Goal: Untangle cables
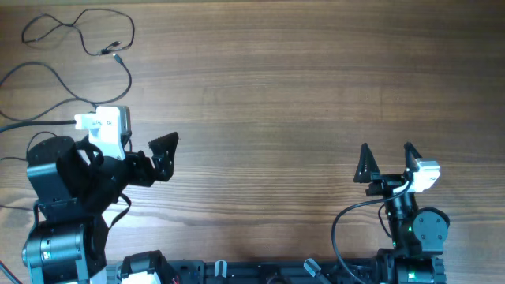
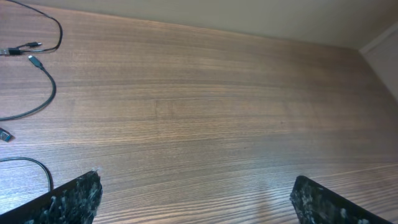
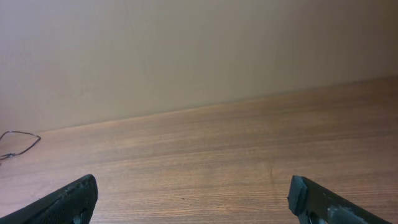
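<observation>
The cables (image 1: 79,31) lie as loose thin black strands at the table's far left corner. Their small plug ends (image 1: 115,52) lie close together. One strand (image 1: 126,79) curves down toward my left arm. In the left wrist view the strands (image 2: 51,90) and plugs (image 2: 31,53) lie along the left edge, one strand reaching down to the left finger. My left gripper (image 1: 167,155) (image 2: 196,186) is open and empty over bare wood, right of the cables. My right gripper (image 1: 387,151) (image 3: 193,186) is open and empty at the front right. A bit of cable (image 3: 22,140) shows far left in its view.
The wooden table (image 1: 300,87) stretches between the two arms. A pale wall (image 3: 199,50) stands behind the table's far edge. Thicker black arm wiring (image 1: 347,221) loops by the right arm's base.
</observation>
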